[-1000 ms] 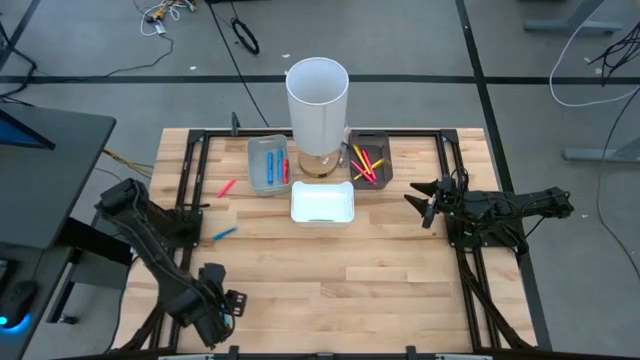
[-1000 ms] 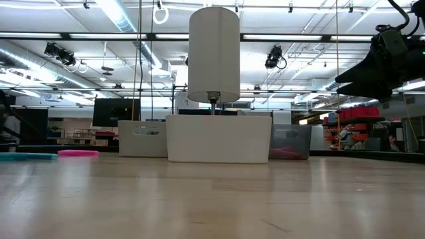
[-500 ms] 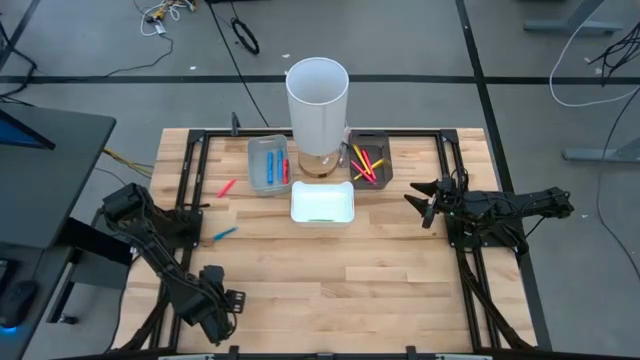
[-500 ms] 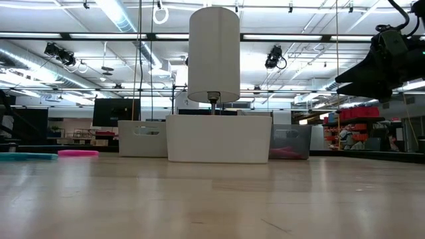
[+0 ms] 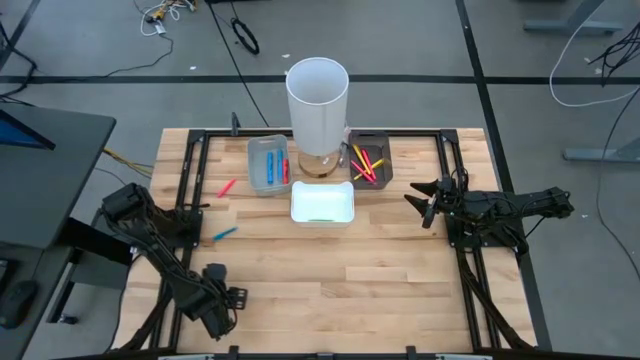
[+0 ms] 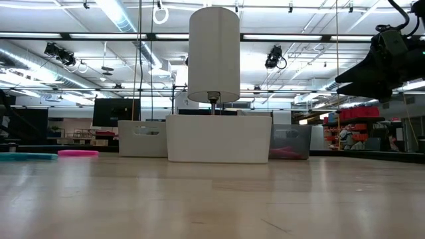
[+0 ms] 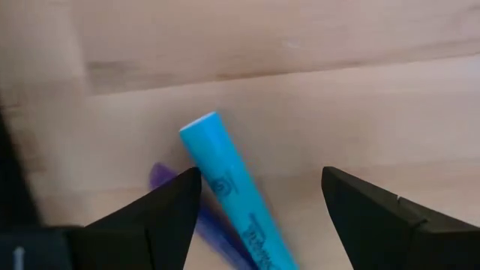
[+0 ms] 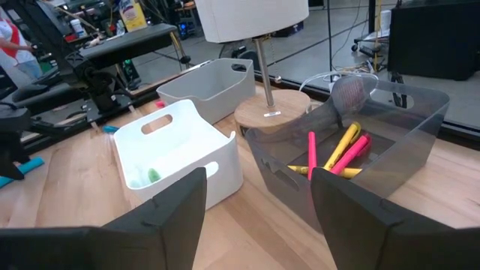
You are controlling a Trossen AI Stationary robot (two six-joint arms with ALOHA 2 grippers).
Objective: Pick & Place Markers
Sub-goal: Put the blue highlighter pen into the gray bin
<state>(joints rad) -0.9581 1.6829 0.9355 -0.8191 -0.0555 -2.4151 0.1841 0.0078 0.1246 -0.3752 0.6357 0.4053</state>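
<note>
Wood table [image 5: 380,270]: 3 trays [image 5: 322,204], lamp [image 5: 318,95], loose markers [image 5: 226,188].

I count three trays around the white cylinder [image 5: 317,103]: a grey tray [image 5: 267,165], a white tray [image 5: 322,203], a dark tray [image 5: 368,160]. Two markers lie loose left of the grey tray: one red [image 5: 226,188], one blue [image 5: 224,234].

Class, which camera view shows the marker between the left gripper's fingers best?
The left wrist view: the blue marker fills the picture between the open left gripper fingers, lying on the wood. In the high view the arm covers it; the low and right wrist views do not show it.
</note>
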